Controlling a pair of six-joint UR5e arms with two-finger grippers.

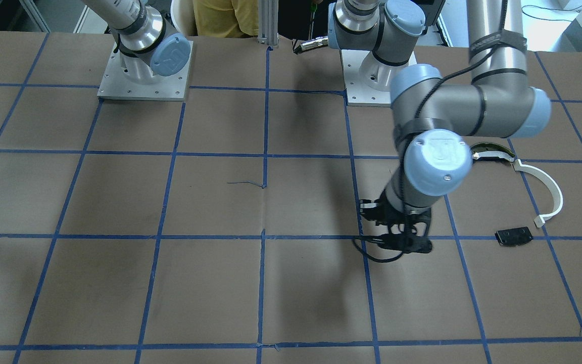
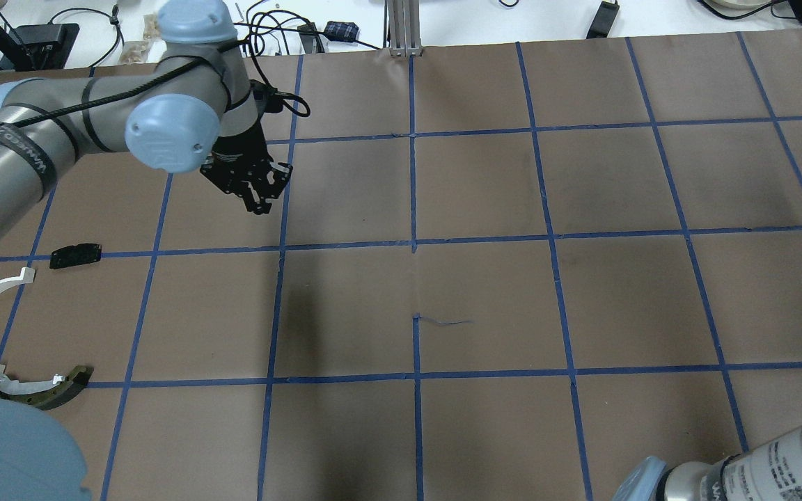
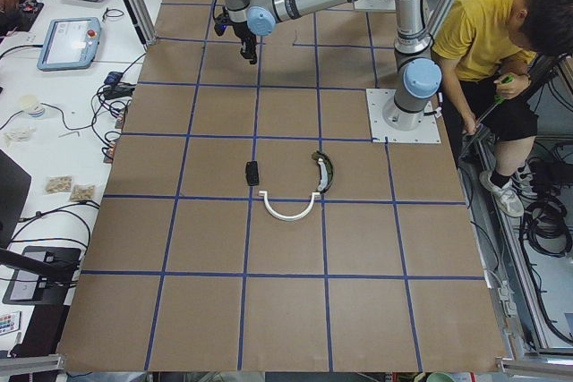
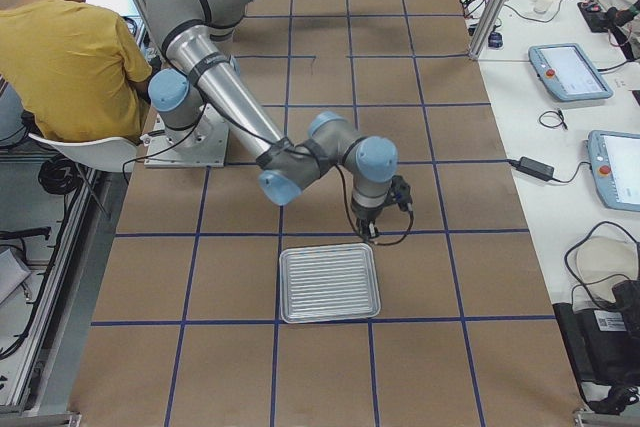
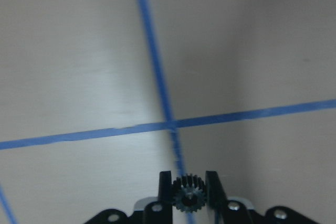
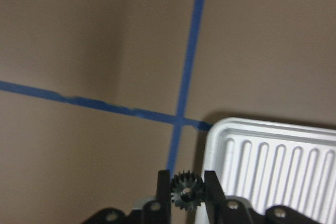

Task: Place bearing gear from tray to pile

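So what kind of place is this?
Probably a robotics lab work cell: two arms bolted to a table marked with a blue tape grid, teach pendants on the side bench, and an operator seated beside it.

L tool [image 5: 188, 183], R tool [image 6: 187, 181] point down, each pinching a gear [image 5: 189, 194].

Brown paper-covered bench [image 2: 484, 202], crossed by blue tape grid lines [image 2: 413, 188]. Beside its edge, seated person in yellow shirt [image 3: 488, 29]. On white side desk [image 4: 545, 137], blue-framed tablet [image 4: 570, 72] and black cable [image 4: 560, 119].
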